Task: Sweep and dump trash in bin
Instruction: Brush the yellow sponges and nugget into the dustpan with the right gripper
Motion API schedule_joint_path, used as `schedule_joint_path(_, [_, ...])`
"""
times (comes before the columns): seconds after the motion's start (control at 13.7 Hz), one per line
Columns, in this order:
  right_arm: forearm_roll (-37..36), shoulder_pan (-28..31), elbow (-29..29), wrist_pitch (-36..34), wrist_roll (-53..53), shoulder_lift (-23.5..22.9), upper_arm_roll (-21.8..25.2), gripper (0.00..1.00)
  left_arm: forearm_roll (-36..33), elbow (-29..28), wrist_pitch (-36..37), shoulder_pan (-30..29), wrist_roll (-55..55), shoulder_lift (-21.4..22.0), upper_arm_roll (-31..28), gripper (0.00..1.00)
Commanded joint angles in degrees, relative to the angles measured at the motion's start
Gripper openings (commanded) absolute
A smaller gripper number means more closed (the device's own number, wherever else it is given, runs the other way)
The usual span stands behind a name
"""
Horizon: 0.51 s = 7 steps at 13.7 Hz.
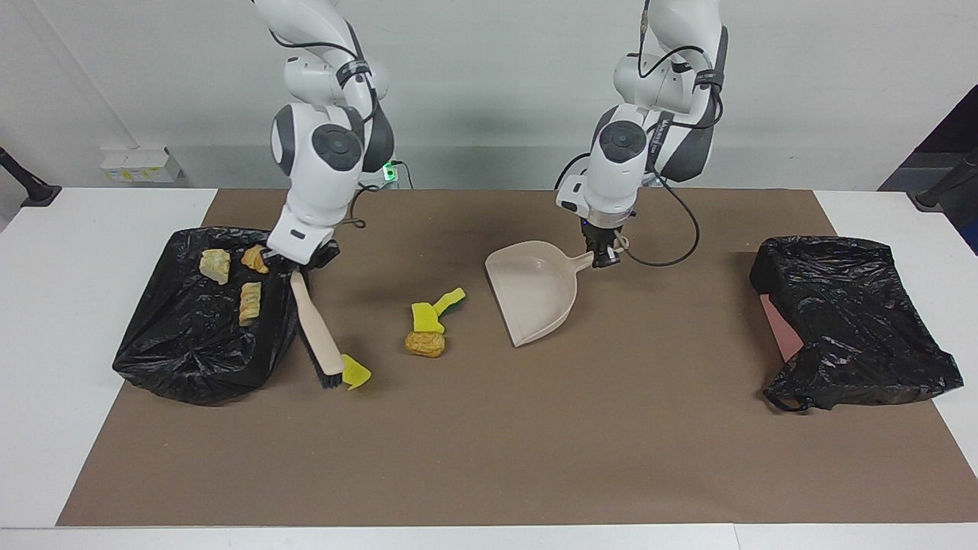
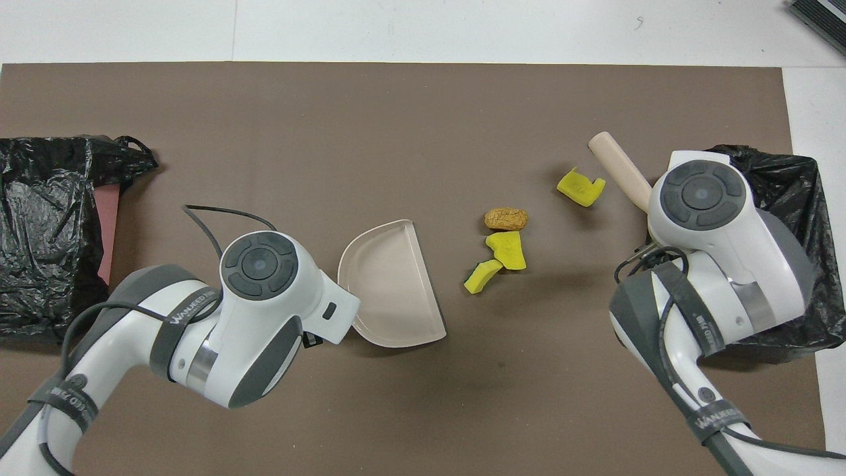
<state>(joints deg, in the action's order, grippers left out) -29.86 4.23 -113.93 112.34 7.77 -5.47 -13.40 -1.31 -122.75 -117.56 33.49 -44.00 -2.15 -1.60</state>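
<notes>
Yellow sponge scrap (image 1: pixel 355 373) is lying against your brush (image 1: pixel 319 336) bristles; right fingers (image 1: pixel 299 263) are pinching its handle, left fingers (image 1: pixel 603 256) pinching the dustpan (image 1: pixel 531 294), mid-worktop beside three scraps (image 1: pixel 428 325).
</notes>
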Motion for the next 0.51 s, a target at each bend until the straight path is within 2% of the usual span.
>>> schedule_joint_path(0.0, [-0.29,-0.27,4.23,-0.36,0.32,-4.54,-0.67,0.00,-1.33,-0.82,-1.71,2.28,3.04,0.13,-0.77,0.00])
schedule_joint_path(0.22, [0.94,-1.50,4.33,-2.99,-6.60,-6.30,-0.84,0.00,-1.33,-0.91,-1.62,2.90,5.14,0.13,-0.68,0.00])
schedule_joint_path(0.44, [5.25,-1.59,3.28,-2.92,-11.01,-7.71,-0.84,0.00,-1.33,-1.35,-1.36,4.03,5.24,0.48,-0.68,0.00])
